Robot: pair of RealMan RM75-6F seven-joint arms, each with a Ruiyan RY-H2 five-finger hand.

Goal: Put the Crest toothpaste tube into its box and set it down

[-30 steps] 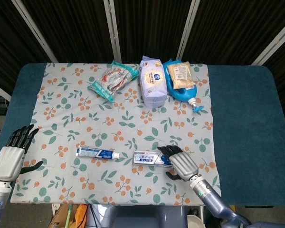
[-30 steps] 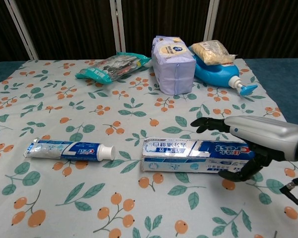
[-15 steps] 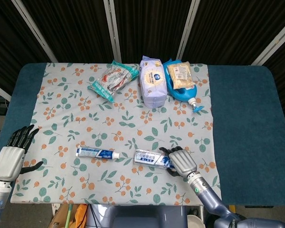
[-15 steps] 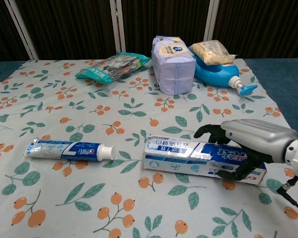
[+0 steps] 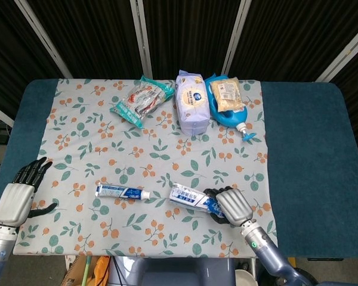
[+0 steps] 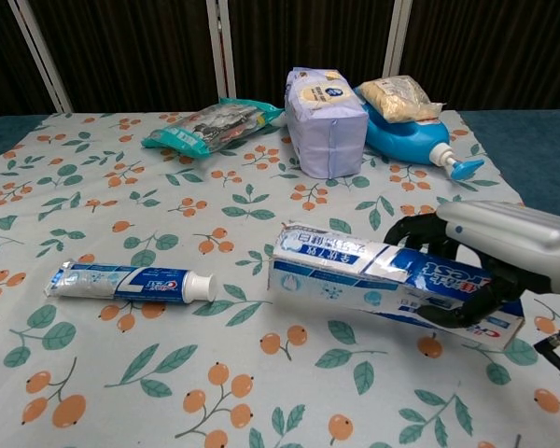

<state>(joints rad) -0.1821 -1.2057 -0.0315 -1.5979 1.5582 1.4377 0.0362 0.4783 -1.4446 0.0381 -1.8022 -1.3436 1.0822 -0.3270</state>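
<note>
— Where was the long blue-and-white Crest cardboard box (image 6: 383,285)?

— Near right, gripped at its right end by the silver right hand (image 6: 490,252), fingers wrapped round it, its left end tilted up off the floral tablecloth (image 6: 261,392)

— And the white-and-blue toothpaste tube (image 6: 131,281)?

— Lying flat just left of the box, cap towards it, apart from it

— The left hand (image 5: 17,199)?

— At the near left edge, fingers spread, holding nothing

— Farther back?

— A lilac wipes pack (image 6: 326,119) beside a blue pump bottle (image 6: 411,140)

1 tube (image 6: 131,282) | 1 box (image 6: 383,285) | 1 wipes pk (image 6: 325,119) | 1 bottle (image 6: 413,140) | 2 snack bags, prob (image 6: 210,124)
</note>
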